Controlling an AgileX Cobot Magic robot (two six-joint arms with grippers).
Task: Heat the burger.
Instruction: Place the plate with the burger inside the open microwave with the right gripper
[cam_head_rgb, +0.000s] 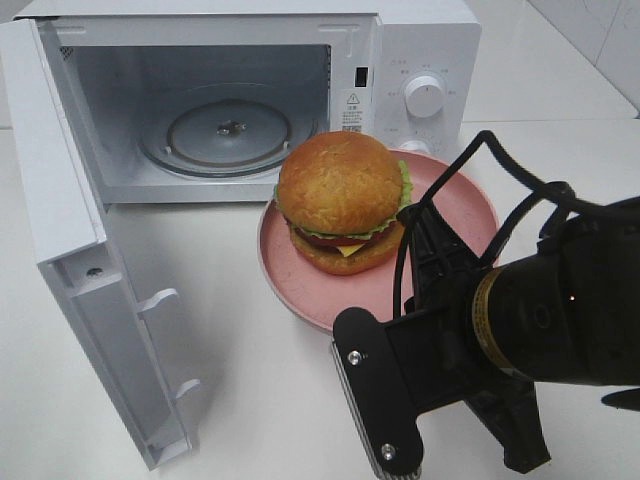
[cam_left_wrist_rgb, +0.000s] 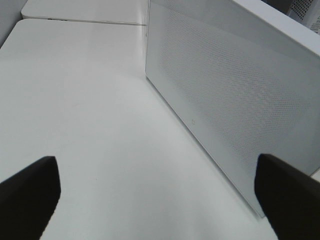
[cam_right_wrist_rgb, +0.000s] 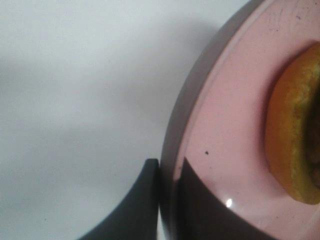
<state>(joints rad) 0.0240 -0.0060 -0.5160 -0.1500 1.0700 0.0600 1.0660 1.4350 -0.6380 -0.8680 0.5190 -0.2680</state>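
Pink plate (cam_head_rgb: 300, 285), round, shallow rim: in front of the microwave (cam_head_rgb: 425, 40), before its control panel and the panel-side edge of the cavity mouth. Whether it rests on the bench (cam_head_rgb: 250, 400) or is lifted clear cannot be told.

Burger (cam_head_rgb: 342, 200), one: golden-brown bun, lettuce, tomato, cheese, dark patty. Seated on the plate, on the half nearer the microwave, outside the cavity.

Microwave, white: door (cam_head_rgb: 60, 200) swung wide open, glass turntable (cam_head_rgb: 228, 135) visible inside.

Right gripper (cam_right_wrist_rgb: 169, 167): jaws drawn together and clamped on the plate's rim, at the edge farthest from the microwave. Not touching the burger.

Left gripper (cam_left_wrist_rgb: 155, 172): jaws wide apart, holding nothing, beside the outer face of the microwave door.

Hazards, as judged:
- The plate is pinched at a single edge, so its loaded far side may sag or pivot in the grip, and the burger could slide or tip off toward the microwave.
- The rim looks smooth, so a quick move could pull it out of the jaws.
- The plate is wide against the cavity mouth, so an off-line entry would strike the frame and jolt the burger.
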